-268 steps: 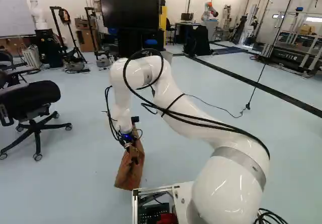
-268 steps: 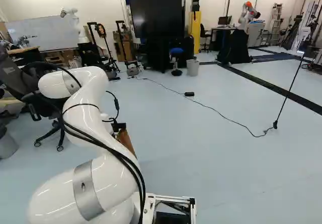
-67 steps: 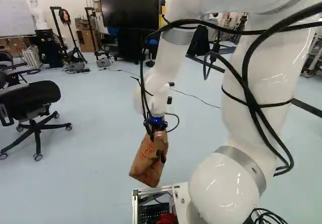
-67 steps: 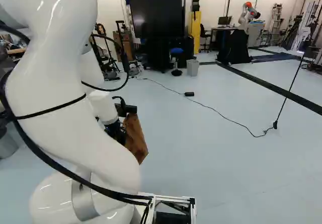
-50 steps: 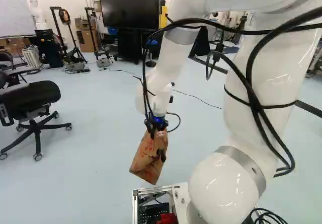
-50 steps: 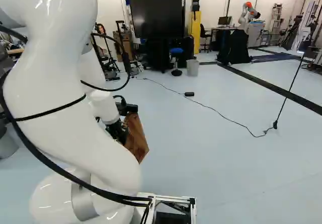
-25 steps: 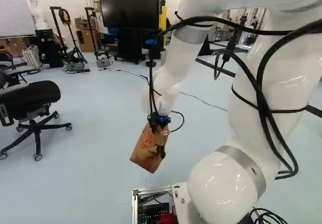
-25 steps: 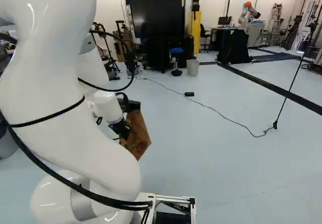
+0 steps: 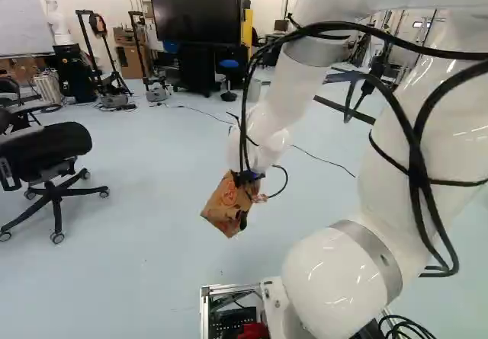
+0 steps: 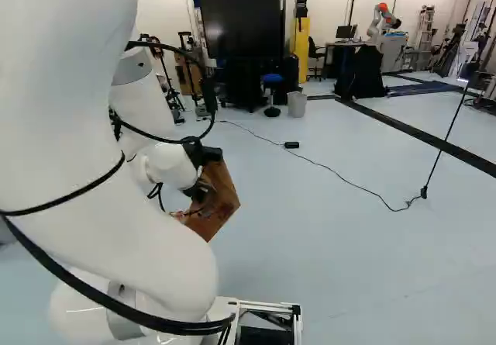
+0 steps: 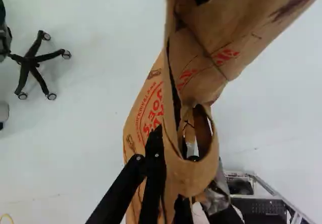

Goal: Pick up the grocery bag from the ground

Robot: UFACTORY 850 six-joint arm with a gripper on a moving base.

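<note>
The white arm (image 9: 339,267) has swung the brown paper grocery bag (image 9: 226,205) higher and tipped it further since a moment ago. The end effector (image 9: 248,180) is clamped on the bag, which hangs tilted above the pale floor (image 9: 145,255), well apart from the black office chair (image 9: 47,152).

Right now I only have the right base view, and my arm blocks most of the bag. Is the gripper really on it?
Observer: Yes. The wrist view shows the gripper shut on the bag, brown paper between its fingers.
Operator: What's on the floor on the side that my arm hides?
Observer: A black office chair, at the left of the left base view, well apart from the bag.
Operator: Any print on the bag?
Observer: Red lettering, plain in the wrist view.
</note>
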